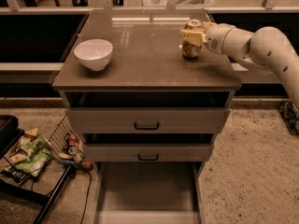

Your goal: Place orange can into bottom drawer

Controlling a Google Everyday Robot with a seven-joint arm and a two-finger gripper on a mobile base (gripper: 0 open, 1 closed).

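Orange can (190,49) is up on the cabinet top (149,62), standing upright toward the right rear, and that's our focus! Widening out: the grey-beige cabinet fills the middle, with two upper drawers showing black handles. Below them the bottom drawer (147,195) is pulled wide open, its floor flat and plain, well below the can. The white arm (266,45) reaches in from the right. The white bowl (93,54) sits far left on the top, well apart. The gripper (191,35) is right at the can's upper part, a yellowish piece crossing its front; whether it's clenched or loose, I cannot tell. The can itself has an orange-gold body, pale markings and a silver lid.
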